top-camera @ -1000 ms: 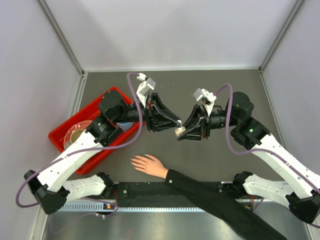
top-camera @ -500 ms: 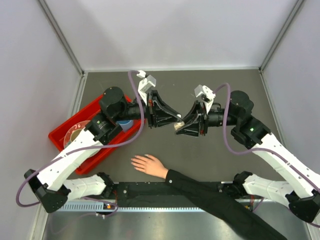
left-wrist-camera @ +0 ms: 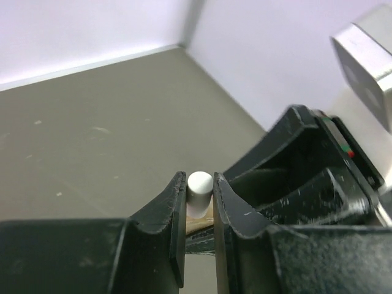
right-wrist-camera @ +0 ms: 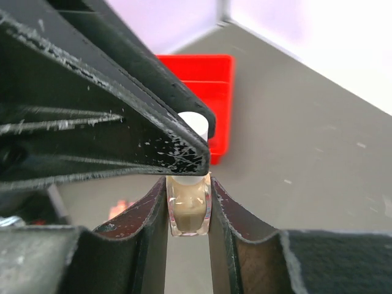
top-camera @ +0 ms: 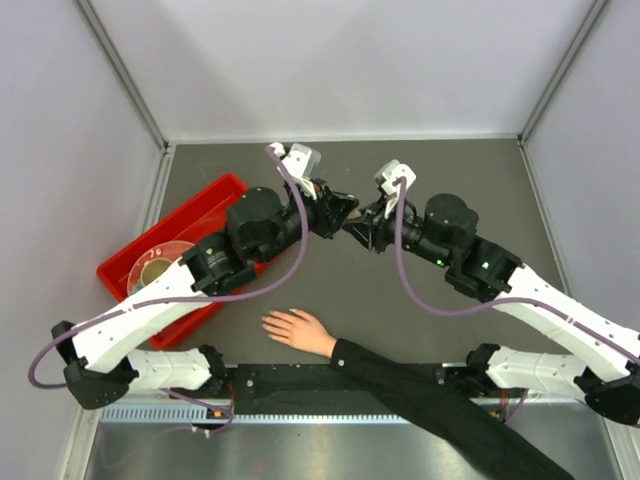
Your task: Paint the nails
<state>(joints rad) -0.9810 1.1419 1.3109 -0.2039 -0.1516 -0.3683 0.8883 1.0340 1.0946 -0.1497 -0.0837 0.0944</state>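
Note:
A flesh-toned hand [top-camera: 298,330] with a black sleeve [top-camera: 420,385] lies flat near the table's front; its nails [top-camera: 266,322] are too small to make out. My right gripper [right-wrist-camera: 188,195] is shut on the glass body of a small polish bottle [right-wrist-camera: 188,211] holding beige polish. My left gripper [left-wrist-camera: 199,182] is shut on the bottle's white cap [left-wrist-camera: 199,187]. In the top view the left gripper [top-camera: 341,213] and right gripper [top-camera: 360,228] meet tip to tip above the table's middle, well beyond the hand, and they hide the bottle.
A red tray [top-camera: 222,190] lies at the left with a round dish [top-camera: 153,265] in it; its far end also shows in the right wrist view [right-wrist-camera: 211,76]. Grey walls enclose the table on three sides.
Both grippers, still joined at the bottle, have moved toward the far side and slightly left. The arms have swung and the wrists turned. The hand has not moved.

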